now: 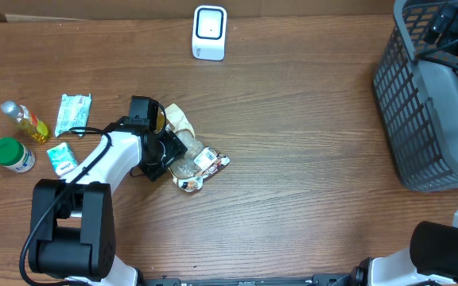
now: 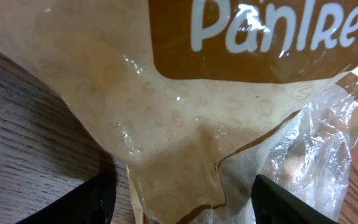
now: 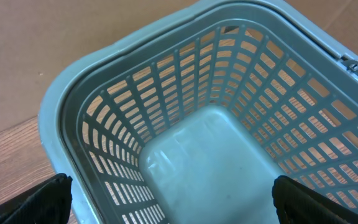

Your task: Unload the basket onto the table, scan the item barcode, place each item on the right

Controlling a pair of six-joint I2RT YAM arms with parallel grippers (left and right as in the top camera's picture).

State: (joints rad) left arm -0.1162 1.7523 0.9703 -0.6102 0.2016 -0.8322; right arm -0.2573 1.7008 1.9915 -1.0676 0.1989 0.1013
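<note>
Snack bag (image 1: 196, 163), made of clear and tan film with a brown printed panel, lies flat on the wooden table (image 1: 293, 199) left of centre. It is well apart from the white scanner (image 1: 209, 32), which stands at the far edge. Left gripper (image 2: 182, 202) is positioned low over the bag. Its 2 dark fingertips (image 2: 95, 202) stand apart, 1 on each side of the bag's narrowed tan end. A thin strip of shadow separates the film from the fingertip at the wrist view's lower left. Contact on the other side cannot be confirmed, as crinkled clear film overlaps that fingertip. Right gripper (image 3: 179, 205) hangs above the grey basket (image 3: 197, 162) at the table's right side, jaws spread wide, facing its perforated interior. Left of the bag are 2 green-and-white packets (image 1: 74, 113), a small bottle (image 1: 24, 121) of yellow liquid and a green-lidded jar (image 1: 13, 155).
</note>
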